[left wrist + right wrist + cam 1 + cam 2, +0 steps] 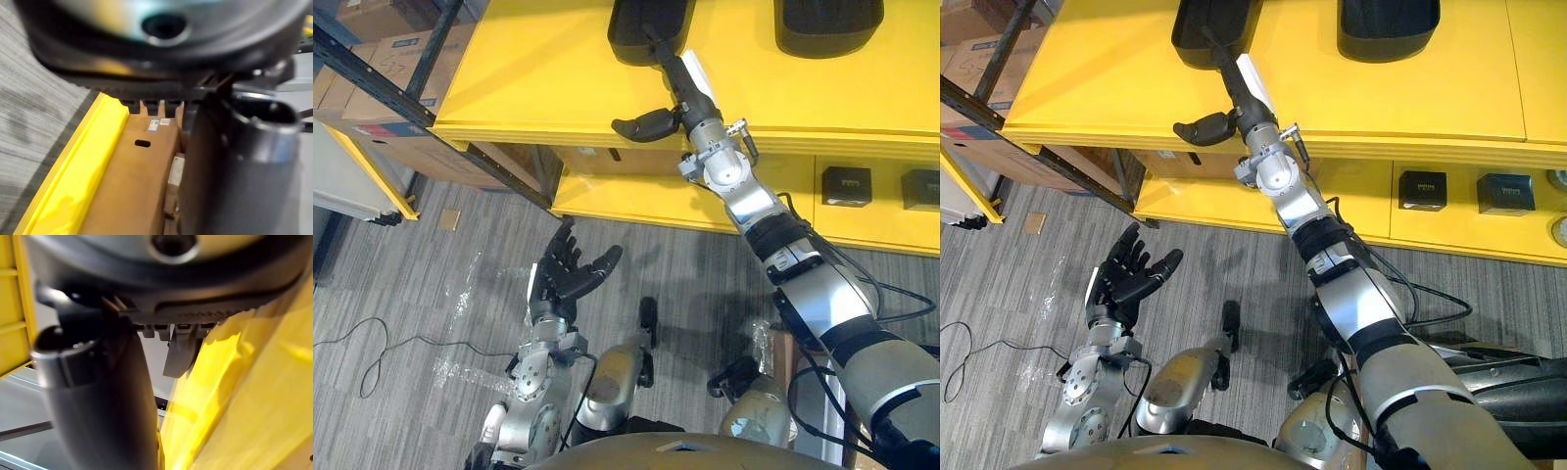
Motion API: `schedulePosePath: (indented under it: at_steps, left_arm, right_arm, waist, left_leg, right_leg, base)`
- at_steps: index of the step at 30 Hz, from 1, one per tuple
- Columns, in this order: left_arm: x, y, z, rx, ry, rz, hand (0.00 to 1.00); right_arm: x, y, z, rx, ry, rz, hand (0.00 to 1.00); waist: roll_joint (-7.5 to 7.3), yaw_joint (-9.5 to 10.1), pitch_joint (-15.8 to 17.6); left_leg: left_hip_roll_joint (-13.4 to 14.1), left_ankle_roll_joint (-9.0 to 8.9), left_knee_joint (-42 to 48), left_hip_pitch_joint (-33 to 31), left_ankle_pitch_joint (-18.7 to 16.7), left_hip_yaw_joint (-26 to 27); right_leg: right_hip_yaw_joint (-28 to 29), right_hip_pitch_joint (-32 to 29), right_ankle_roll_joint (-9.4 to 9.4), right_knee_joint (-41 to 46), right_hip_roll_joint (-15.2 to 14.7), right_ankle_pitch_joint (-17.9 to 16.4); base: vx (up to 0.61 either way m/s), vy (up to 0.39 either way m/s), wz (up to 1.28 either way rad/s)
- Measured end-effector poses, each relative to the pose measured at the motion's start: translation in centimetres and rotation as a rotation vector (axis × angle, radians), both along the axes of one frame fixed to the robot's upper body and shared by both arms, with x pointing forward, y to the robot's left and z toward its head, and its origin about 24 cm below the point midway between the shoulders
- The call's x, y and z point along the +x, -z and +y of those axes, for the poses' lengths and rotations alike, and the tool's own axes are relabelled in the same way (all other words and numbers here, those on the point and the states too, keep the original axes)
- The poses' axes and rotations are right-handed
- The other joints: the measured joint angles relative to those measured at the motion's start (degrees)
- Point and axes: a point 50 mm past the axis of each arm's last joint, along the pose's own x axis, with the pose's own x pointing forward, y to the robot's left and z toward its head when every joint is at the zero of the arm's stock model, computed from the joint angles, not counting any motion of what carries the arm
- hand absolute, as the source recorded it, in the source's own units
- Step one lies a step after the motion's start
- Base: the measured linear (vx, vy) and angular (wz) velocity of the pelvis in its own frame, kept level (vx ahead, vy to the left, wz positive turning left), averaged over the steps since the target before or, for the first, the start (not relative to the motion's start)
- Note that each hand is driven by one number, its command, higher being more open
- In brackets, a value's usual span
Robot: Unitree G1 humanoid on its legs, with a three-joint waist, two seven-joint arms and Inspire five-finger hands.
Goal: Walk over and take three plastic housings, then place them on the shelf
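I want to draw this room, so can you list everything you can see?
shelf: one, yellow, two levels, ahead of the robot.
plastic housings: two, black, on the shelf's top level.
small boxes: two, black, on the lower level, to the right.
cardboard boxes: several, brown, left of the shelf and under it.
floor: one, grey carpet, below the shelf.
right hand: one, dark, open, straight fingers reaching one of the plastic housings.
left hand: one, dark, open, high over the floor.

Yellow shelf edge [73, 171] against cardboard box [139, 181]; grey floor [29, 117].
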Motion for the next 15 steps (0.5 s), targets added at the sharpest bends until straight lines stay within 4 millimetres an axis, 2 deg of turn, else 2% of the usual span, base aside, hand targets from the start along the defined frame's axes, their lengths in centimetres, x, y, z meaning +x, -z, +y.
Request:
schedulePosePath:
  at_steps: [6, 9, 10, 11, 12, 14, 15]
  left_arm:
    - [0.0, 0.0, 0.0, 0.0, 0.0, -0.001, 1.0]
    - [0.0, -0.1, 0.1, 0.003, 0.001, -0.011, 1.0]
    - [-0.1, -0.1, 0.2, 0.004, -0.003, -0.017, 1.0]
    - [-0.2, 0.0, 0.3, 0.009, -0.002, -0.016, 1.0]
    - [-0.2, 0.0, 0.3, 0.012, -0.002, -0.014, 1.0]
    - [-0.3, 0.1, 0.6, 0.018, -0.009, -0.014, 1.0]
    - [-0.2, 0.2, 0.8, 0.029, -0.012, -0.017, 1.0]
  right_arm:
    - [-0.2, 0.2, 0.3, -0.002, -0.033, 0.007, 1.0]
    - [-1.4, 1.4, 0.9, 0.062, -0.13, 0.025, 1.0]
    - [-2.8, 2.2, 1.3, 0.102, -0.196, 0.021, 1.0]
    - [-5.0, 3.1, 2.0, 0.156, -0.282, 0.015, 1.0]
    - [-6.0, 3.6, 2.2, 0.174, -0.306, 0.015, 1.0]
    - [-8.2, 4.6, 2.5, 0.228, -0.348, 0.023, 1.0]
    - [-9.5, 5.3, 2.6, 0.273, -0.348, 0.037, 1.0]
  waist:
    - [-0.08, -0.1, 0.0]
    - [-0.35, -0.16, 0.0]
    - [-0.55, -0.45, -0.1]
    - [-0.7, -1.58, -0.2]
    - [-0.95, -2.01, -0.3]
    - [-2.02, -3.19, -0.9]
    - [-3.36, -4.22, -1.6]
  left_leg:
    - [0.4, -0.05, 0.0, 0.4, -0.1, 0.9]
    - [1.3, -0.26, 0.0, 1.1, -0.7, 2.2]
    - [1.9, -0.42, 0.0, 1.3, -1.0, 3.0]
    - [2.5, -0.41, 0.0, 1.6, -1.4, 3.9]
    - [2.7, -0.45, 0.0, 1.8, -1.6, 4.4]
    - [3.3, -0.46, 0.0, 2.3, -2.2, 6.4]
    - [3.9, -0.66, 0.0, 2.8, -2.9, 8.0]
  right_leg:
    - [1.0, -0.1, 0.23, -0.9, 0.8, 0.3]
    - [2.1, 0.3, 0.29, -3.1, 2.6, 1.3]
    - [2.6, 0.4, 0.27, -4.4, 3.6, 1.9]
    - [3.1, 0.9, 0.3, -6.4, 4.8, 3.1]
    - [3.6, 0.9, 0.42, -7.2, 5.4, 3.5]
    - [5.0, 0.9, 0.5, -9.5, 6.7, 4.7]
    - [6.5, 0.9, 0.5, -11.5, 8.0, 5.8]
  base:
    - [0.02, -0.049, -0.07]
    - [0.02, -0.045, -0.26]
    - [0.06, -0.049, -0.37]
    - [0.07, -0.052, -0.38]
    - [0.07, -0.031, -0.43]
    - [0.05, -0.007, -0.51]
    - [0.05, -0.008, -0.76]
